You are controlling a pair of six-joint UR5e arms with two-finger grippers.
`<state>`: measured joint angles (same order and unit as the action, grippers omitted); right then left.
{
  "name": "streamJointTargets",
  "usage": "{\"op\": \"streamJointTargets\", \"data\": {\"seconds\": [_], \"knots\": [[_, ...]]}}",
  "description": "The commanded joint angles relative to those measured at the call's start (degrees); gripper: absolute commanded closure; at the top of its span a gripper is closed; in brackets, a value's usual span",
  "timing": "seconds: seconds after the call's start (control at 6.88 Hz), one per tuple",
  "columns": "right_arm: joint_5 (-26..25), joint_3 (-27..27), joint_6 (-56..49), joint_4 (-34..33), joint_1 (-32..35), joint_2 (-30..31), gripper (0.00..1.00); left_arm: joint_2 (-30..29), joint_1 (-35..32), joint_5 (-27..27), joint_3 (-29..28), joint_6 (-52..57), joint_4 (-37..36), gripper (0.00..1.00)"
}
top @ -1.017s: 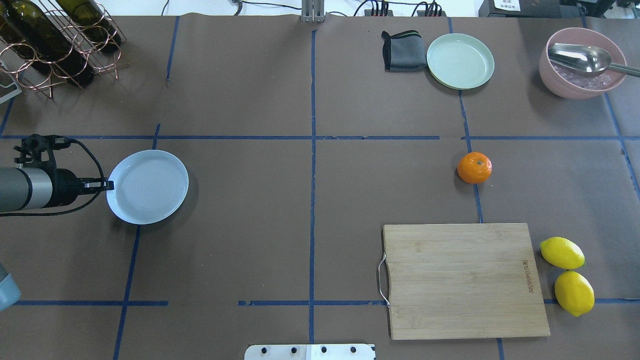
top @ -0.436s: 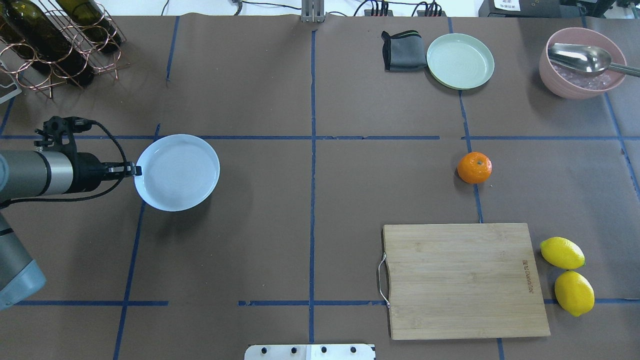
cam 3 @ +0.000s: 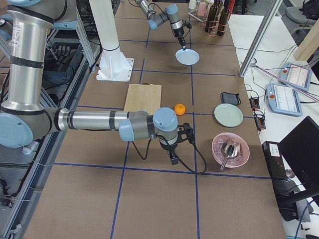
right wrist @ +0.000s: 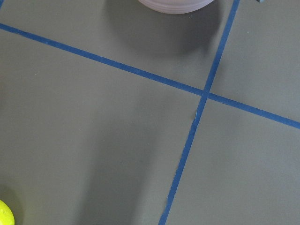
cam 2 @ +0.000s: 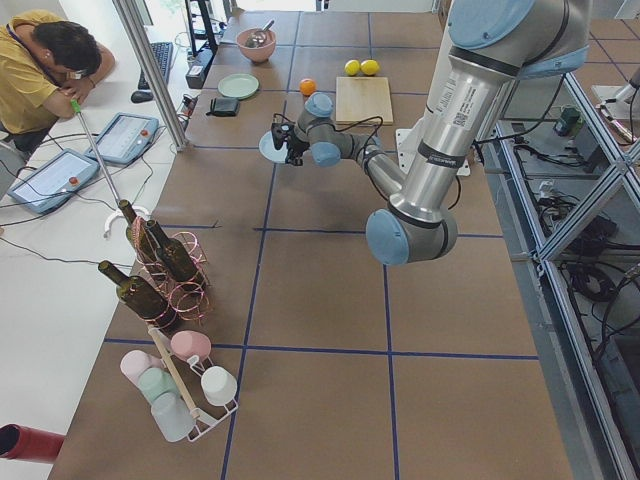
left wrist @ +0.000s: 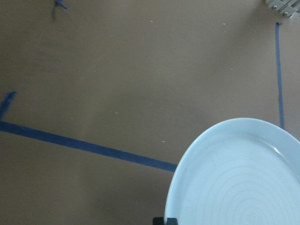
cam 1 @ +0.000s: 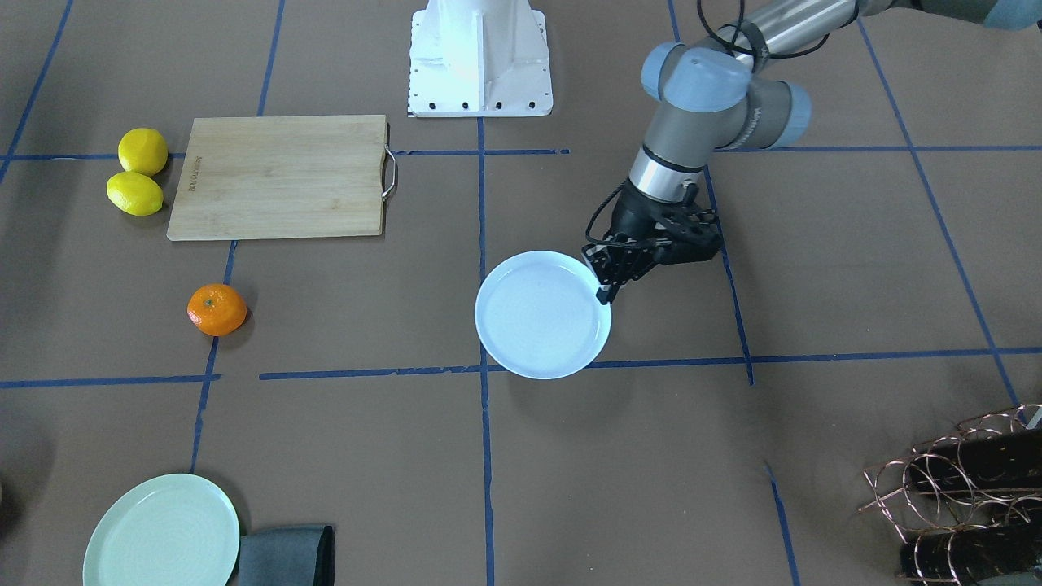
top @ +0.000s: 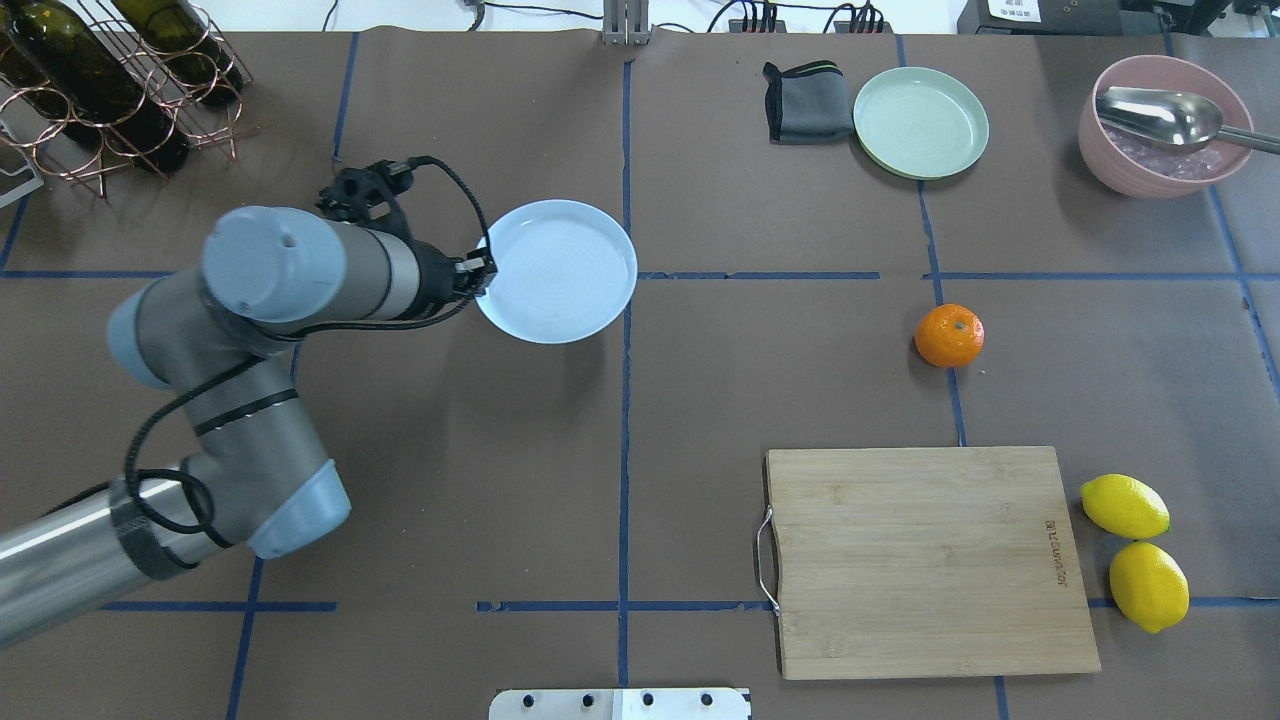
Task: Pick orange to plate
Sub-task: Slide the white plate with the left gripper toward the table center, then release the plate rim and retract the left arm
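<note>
The orange (top: pixel 949 335) lies alone on the brown table, right of centre and beyond the cutting board; it also shows as the orange (cam 1: pixel 216 309) in the front view. My left gripper (top: pixel 487 268) is shut on the near-left rim of the white plate (top: pixel 556 271), which hangs just left of the centre line with its shadow cast onto the table. The front view shows the same gripper (cam 1: pixel 604 291) pinching the plate (cam 1: pixel 543 314). In the left wrist view the plate (left wrist: pixel 239 178) fills the lower right. My right gripper (cam 3: pixel 173 160) shows only in the right side view, near the orange (cam 3: pixel 179 109); it is open.
A wooden cutting board (top: pixel 930 560) lies at the near right, with two lemons (top: pixel 1124 505) beside its right edge. At the far right sit a pale green plate (top: pixel 921 122), a grey cloth (top: pixel 806 101) and a pink bowl (top: pixel 1110 150) with a spoon. A wine rack (top: pixel 110 90) fills the far left corner.
My left arm has carried the white plate from the table's left side rightward and farther from the robot, nearly to the centre line. The orange has not moved.
</note>
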<state>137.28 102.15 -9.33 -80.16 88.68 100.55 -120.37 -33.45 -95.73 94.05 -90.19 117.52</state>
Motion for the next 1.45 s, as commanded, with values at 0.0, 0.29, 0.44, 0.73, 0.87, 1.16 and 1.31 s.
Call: {"op": "streamJointTargets", "data": {"seconds": [0.0, 0.29, 0.44, 0.73, 0.87, 1.16, 1.31], "knots": [[0.0, -0.02, 0.01, 0.0, -0.09, -0.09, 0.0, -4.43, 6.88, 4.57, -5.79, -3.85, -1.5, 1.0], [0.0, -0.28, 0.01, 0.0, 0.0, -0.26, 0.0, -4.17, 7.88, 4.86, -5.63, -3.25, -1.42, 1.0], [0.09, -0.28, 0.01, 0.0, 0.0, -0.26, 0.0, -4.17, 7.88, 4.86, -5.63, -3.15, -1.41, 0.8], [-0.09, -0.37, -0.17, 0.09, 0.0, -0.26, 0.0, -4.34, 7.62, 4.24, -3.63, 3.03, -2.11, 0.0], [-0.09, -0.2, -0.34, 0.17, -0.09, -0.26, 0.0, -2.34, 3.79, -1.85, -0.04, 10.57, -2.73, 0.0], [0.17, 1.99, -0.08, 0.26, -0.09, -0.53, 0.0, 4.59, -7.35, -14.16, 10.84, 33.18, -11.12, 0.0], [0.61, 3.57, 0.01, 0.18, -0.17, -0.61, 0.0, 7.32, -14.98, -18.83, 14.03, 47.33, -17.26, 0.0]]}}
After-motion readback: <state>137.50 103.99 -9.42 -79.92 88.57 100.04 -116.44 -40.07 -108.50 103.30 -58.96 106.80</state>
